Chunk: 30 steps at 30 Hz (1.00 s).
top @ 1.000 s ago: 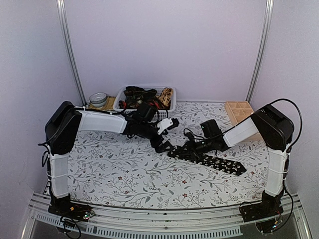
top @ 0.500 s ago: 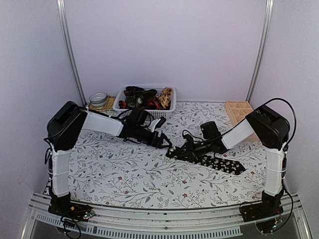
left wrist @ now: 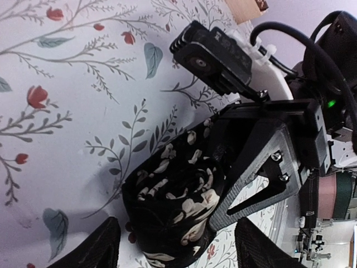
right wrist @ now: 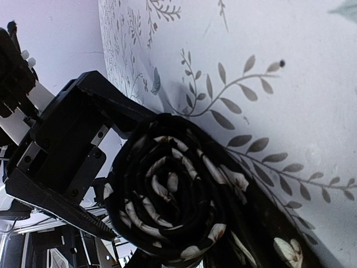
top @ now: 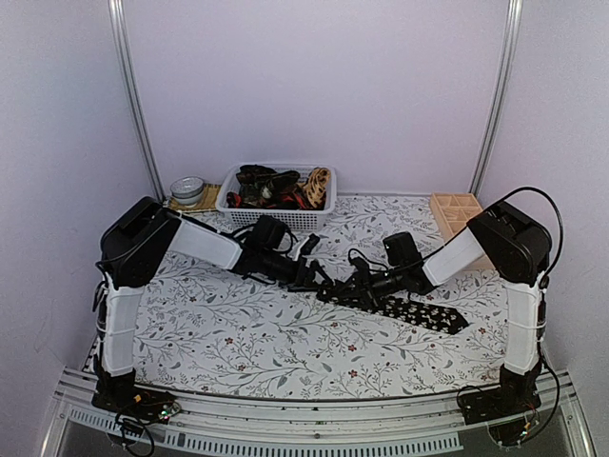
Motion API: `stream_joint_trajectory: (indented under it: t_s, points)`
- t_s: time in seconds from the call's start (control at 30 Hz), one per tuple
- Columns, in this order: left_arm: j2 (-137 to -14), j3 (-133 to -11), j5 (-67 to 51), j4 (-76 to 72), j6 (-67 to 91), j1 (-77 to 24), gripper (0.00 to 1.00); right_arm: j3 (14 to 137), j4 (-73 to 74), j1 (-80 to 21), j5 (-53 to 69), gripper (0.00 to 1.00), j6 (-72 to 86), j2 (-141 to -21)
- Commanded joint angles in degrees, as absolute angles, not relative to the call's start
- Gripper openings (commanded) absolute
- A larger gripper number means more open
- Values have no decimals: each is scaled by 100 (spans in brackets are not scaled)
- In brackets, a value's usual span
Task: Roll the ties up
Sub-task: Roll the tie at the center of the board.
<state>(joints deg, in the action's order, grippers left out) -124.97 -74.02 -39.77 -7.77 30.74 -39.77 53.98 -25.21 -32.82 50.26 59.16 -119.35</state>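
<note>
Now | black tie (top: 423, 312): roll (left wrist: 173, 206) at middle of bench (top: 238, 333), flat tail toward right edge | left gripper (top: 322, 277): spread wide around the roll | right gripper (top: 348, 286): against the roll, grip cannot be told | risk: coil loosens or slides sideways if left closes off-centre

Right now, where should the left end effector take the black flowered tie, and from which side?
The black flowered tie: grip its rolled coil, not the flat tail. Come in from the left, opposite the tail, with the left end effector straddling the coil. The coil is the only thick part standing off the tablecloth; the tail lies flat, trailing right.
</note>
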Motion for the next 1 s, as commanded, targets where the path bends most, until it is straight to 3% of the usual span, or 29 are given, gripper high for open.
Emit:
stream_joint_trajectory:
  t_s: [0.0, 0.3, 0.97]
  points:
    - [-12647, -7287, -4176, -861, 3547, -4138, 67, 5286, -2265, -3270, 4879, 24, 5902, -12393]
    - [-12611, -7148, -3891, -898, 4264, -4224, 61, 5264, -2220, -3274, 4769, 23, 5829, -12357]
    - [-13080, -6613, -4263, -2583, 5600, -4349, 44, 5173, -2391, -3271, 4778, 22, 5880, -12391]
